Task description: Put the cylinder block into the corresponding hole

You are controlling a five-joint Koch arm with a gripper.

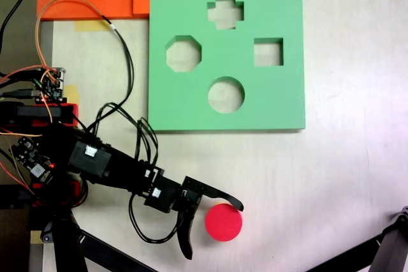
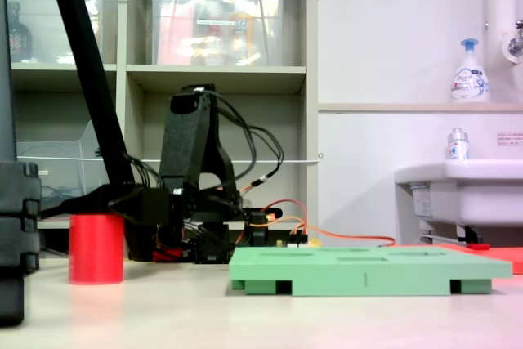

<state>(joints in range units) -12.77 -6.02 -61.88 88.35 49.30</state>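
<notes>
Open claw beside the red cylinder block

We see the claw (image 1: 212, 227) spread, empty, beside the cylinder block (image 1: 223, 222) standing on the tabletop (image 1: 331, 183), well apart from the round hole (image 1: 225, 95); likely light, soft foam, so we'd pinch its curved sides gently.

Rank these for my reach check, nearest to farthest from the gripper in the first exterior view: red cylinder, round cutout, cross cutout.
From the gripper:
1. The red cylinder, on the table between the open fingers.
2. The round cutout, near the green board's closer edge.
3. The cross cutout, by the board's far edge.
</notes>
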